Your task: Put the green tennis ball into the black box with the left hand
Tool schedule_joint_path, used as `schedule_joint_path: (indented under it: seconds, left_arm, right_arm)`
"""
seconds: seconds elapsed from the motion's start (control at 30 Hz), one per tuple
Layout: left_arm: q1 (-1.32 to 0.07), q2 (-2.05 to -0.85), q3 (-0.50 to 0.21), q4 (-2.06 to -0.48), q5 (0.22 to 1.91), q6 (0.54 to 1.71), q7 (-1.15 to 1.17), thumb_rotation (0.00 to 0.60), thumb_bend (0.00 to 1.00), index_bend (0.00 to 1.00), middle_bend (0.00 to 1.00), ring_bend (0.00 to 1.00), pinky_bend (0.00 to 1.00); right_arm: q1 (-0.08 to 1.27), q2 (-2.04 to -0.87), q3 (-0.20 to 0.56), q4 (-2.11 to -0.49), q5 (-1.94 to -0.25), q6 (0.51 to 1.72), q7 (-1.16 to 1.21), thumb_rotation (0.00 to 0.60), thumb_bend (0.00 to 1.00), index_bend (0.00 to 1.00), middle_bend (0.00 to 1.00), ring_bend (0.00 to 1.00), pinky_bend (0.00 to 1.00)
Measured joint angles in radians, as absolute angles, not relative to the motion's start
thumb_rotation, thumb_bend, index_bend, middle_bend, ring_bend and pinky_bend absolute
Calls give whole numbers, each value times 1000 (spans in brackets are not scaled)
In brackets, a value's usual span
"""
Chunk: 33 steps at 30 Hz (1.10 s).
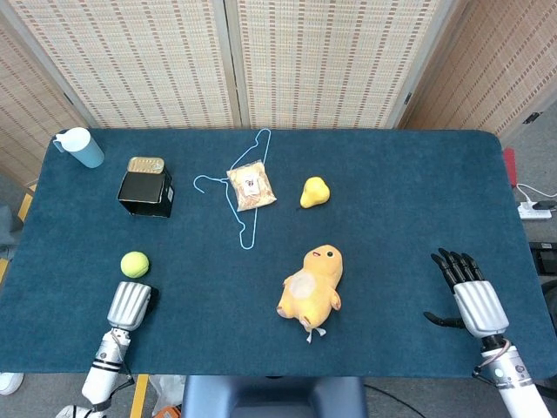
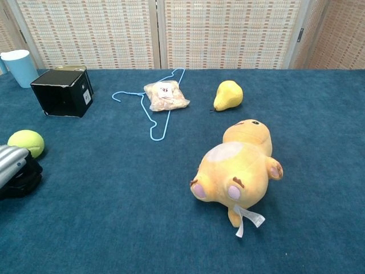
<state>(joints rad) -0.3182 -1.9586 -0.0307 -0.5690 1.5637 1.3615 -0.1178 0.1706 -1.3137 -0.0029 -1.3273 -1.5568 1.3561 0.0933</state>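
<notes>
Woven cane screen panels (image 1: 305, 61) back a wide table covered in dark blue felt (image 1: 392, 209), which carries all items. Yellow plush duck toy (image 1: 311, 280), lying on its back near centre, apart from the work and no obstacle to it. Small black open-sided box (image 1: 146, 193), far left, a gold-topped tin (image 1: 144, 164) standing right behind it; its opening appears to face the near-left, so the ball would likely enter from that side. Left hand (image 1: 130, 305), silver-backed, low on the felt just on the near side of the ball; the head view hides its fingers under the metal back, and the chest view shows only dark folded fingers (image 2: 21, 177) empty of any object, so whether they are spread or curled cannot be told. Right hand (image 1: 466, 292), idle at the far right edge, fingers apart, holding nothing; absent from the chest view. Light blue wire coat hanger (image 1: 244, 187); clear snack packet (image 1: 251, 188) lying across it. Pale blue cup (image 1: 80, 146), far-left corner. Yellow pear (image 1: 314, 192). Green tennis ball (image 1: 135, 264), free on the felt between left hand and box, ungrasped.
</notes>
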Motion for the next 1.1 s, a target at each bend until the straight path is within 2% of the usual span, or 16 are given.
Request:
schedule_joint_path:
  seconds: [0.33,0.63,1.1]
  left_arm:
    - [-442,-1975,-111,-554,1490,1204,-30,600,878,1000,1000,1000,1000]
    - [-519,-1979,-167,-467,1436,1142,-48,600,881,1000,1000,1000,1000]
    - [-617,-2034,-185,-272,1398,1006,-105,600,881,1000,1000,1000,1000]
  right_arm:
    - [173,-1314,3,-1321,-1546,1351,100,600,0,0,0,0,0]
    - [187,-1318,6,-1331,-1528,1314,68,600,0,0,0,0,0]
    - [191,-1318,9,-1341,-1514,1303,50,600,0,0,0,0,0]
